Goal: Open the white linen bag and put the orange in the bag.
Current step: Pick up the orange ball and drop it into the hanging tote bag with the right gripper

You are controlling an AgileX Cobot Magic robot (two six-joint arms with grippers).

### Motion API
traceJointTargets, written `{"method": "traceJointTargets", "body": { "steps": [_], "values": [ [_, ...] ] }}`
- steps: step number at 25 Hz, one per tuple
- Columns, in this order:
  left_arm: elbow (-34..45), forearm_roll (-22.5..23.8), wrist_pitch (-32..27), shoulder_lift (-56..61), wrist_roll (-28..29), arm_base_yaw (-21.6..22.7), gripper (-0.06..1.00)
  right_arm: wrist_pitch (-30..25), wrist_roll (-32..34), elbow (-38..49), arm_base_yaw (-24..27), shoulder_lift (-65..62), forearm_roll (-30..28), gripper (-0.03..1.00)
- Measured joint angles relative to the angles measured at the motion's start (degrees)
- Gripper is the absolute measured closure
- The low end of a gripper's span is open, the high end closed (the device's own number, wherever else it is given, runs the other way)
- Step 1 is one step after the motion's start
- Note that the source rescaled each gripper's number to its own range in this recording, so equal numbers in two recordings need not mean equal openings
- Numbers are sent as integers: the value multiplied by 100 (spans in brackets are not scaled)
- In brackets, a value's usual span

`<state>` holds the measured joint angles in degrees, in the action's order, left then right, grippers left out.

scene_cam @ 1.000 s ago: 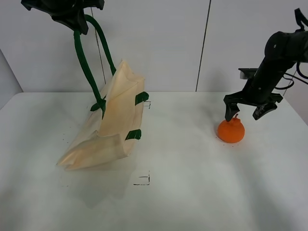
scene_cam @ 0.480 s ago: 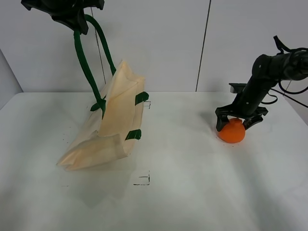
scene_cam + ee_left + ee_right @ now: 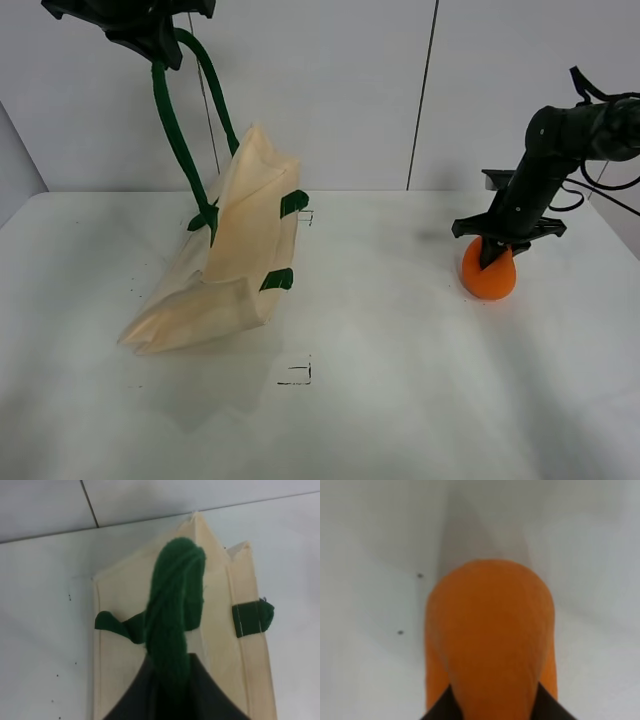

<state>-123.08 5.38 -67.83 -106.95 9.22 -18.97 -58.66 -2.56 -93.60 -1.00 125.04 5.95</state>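
High on the left, your left tool [image 3: 158, 48] pinched a green handle [image 3: 172, 120], holding the bag [image 3: 240, 240] tilted up with its lower end on the desk [image 3: 400, 390]. Well apart on the right, your right tool [image 3: 492, 252] pinched the top of the orange [image 3: 488, 280], low against the desk.

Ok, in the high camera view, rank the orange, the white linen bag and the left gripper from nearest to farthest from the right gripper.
1. The orange: right side of the table, gripped by the right gripper.
2. The white linen bag: left half of the table, hanging tilted from its green handle.
3. The left gripper: top left, raised above the bag, holding that handle.
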Motion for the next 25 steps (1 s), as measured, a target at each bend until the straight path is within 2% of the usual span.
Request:
{"method": "traceJointTargets", "body": {
  "steps": [2,6,9,12,17,21,25],
  "values": [
    [0,0,0,30,0,0,94,-225,-129,-294,0,-97,208,95],
    [0,0,0,79,0,0,94,-894,-345,-1291,-29,-346,994,95],
    [0,-6,0,78,0,0,94,-1041,-474,-2082,-270,-464,1430,95],
    [0,-6,0,78,0,0,94,-1041,-493,-2544,-760,-476,1698,95],
    [0,-6,0,78,0,0,94,-974,-495,-2632,-1826,-445,1841,95],
    [0,-6,0,78,0,0,94,-493,-437,-2637,-2499,-319,1870,95],
    [0,-6,0,78,0,0,94,-74,-323,-2637,-2955,4,1870,95]
  ]
}}
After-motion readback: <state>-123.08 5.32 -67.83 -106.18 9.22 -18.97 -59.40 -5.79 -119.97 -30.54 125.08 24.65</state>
